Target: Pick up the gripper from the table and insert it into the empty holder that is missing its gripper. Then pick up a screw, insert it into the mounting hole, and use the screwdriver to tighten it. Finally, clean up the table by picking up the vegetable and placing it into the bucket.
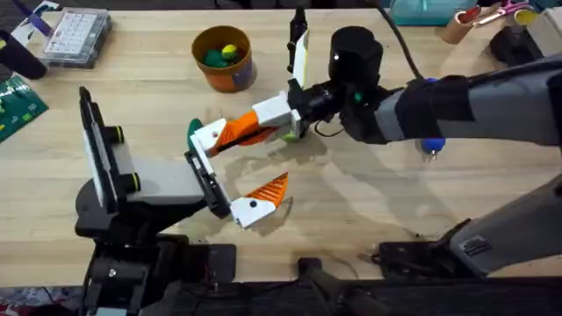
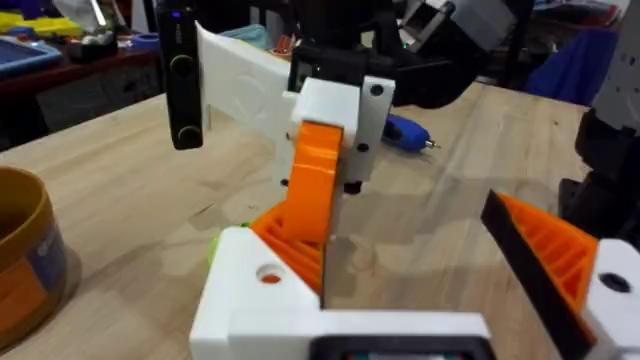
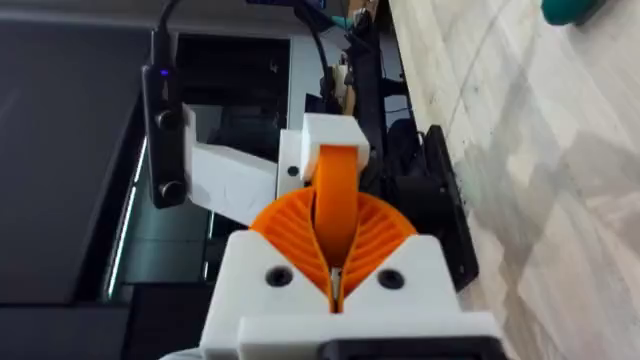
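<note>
We saw the right hand (image 1: 246,132) reaching in from the right to mid-tabletop, its orange pads clamped tight on a loose orange finger (image 3: 337,195). The far end of that loose orange finger was right up against the holder (image 2: 250,285), though we couldn't tell whether it was seated. The holder was the bare white bracket on the left hand (image 1: 244,160), which stood spread wide with its one fixed orange finger (image 1: 269,188) on the near side. The bucket (image 1: 235,75) stood farther back, something green and yellow inside.

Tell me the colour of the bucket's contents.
Green and yellow items in the bucket; overhead view shows it best.
</note>
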Robot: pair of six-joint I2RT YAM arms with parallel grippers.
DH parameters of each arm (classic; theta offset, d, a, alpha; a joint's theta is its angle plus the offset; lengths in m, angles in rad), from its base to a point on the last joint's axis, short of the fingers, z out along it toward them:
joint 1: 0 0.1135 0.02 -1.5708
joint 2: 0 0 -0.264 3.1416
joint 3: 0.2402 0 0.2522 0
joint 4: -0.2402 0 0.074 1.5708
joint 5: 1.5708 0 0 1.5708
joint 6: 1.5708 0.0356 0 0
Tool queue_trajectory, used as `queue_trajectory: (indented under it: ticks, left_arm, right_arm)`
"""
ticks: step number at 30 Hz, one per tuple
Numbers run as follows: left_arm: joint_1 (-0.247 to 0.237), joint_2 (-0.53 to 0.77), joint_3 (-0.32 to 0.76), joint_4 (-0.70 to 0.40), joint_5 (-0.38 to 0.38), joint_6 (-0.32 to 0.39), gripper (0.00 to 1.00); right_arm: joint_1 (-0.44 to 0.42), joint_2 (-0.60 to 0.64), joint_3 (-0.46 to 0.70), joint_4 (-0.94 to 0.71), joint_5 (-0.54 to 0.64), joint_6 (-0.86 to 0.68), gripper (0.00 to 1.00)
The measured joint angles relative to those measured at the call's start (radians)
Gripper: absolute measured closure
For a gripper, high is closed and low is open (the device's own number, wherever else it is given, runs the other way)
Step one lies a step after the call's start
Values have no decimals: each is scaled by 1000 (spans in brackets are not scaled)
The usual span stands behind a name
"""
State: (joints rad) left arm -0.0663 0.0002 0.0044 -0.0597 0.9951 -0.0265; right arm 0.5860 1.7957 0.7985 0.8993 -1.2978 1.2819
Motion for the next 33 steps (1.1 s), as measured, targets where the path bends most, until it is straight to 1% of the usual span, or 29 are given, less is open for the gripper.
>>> queue_trajectory:
  ticks: [12, 33]
  left_arm:
    - [2, 0, 0, -9, -27, -1, 14]
    - [2, 0, 0, -15, -27, -2, 14]
  right_arm:
    - [4, 22, 16, 2, 17, -4, 977]
    - [5, 22, 16, -10, 48, -18, 977]
